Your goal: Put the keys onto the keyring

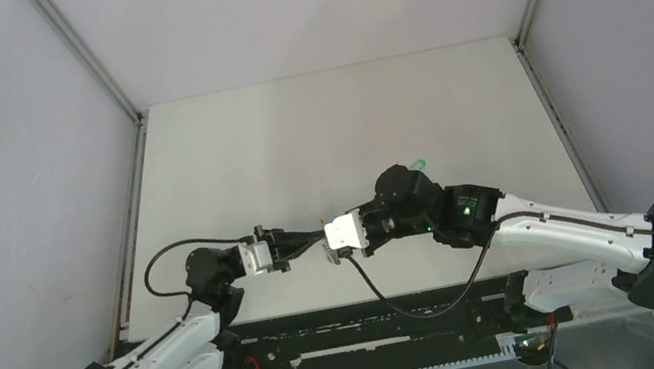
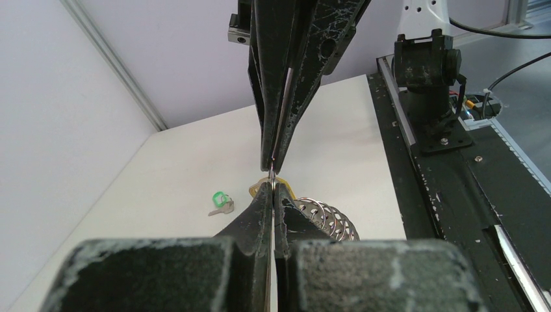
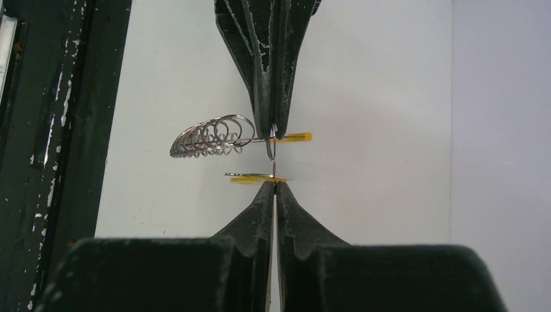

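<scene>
The left gripper (image 2: 273, 195) is closed on the keyring (image 3: 295, 137). The right gripper (image 3: 274, 188) meets it tip to tip and is clamped on the orange key (image 3: 260, 178), seen edge-on. The green key (image 2: 221, 200) lies on the table (image 1: 295, 139), at 2 o'clock from the fingertips in the top view.

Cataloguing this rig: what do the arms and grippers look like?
The left arm and right arm have white links, black joints and black cables. A green light glows on the right one. The left gripper and right gripper have tapered black fingers, scuffed whitish.
</scene>
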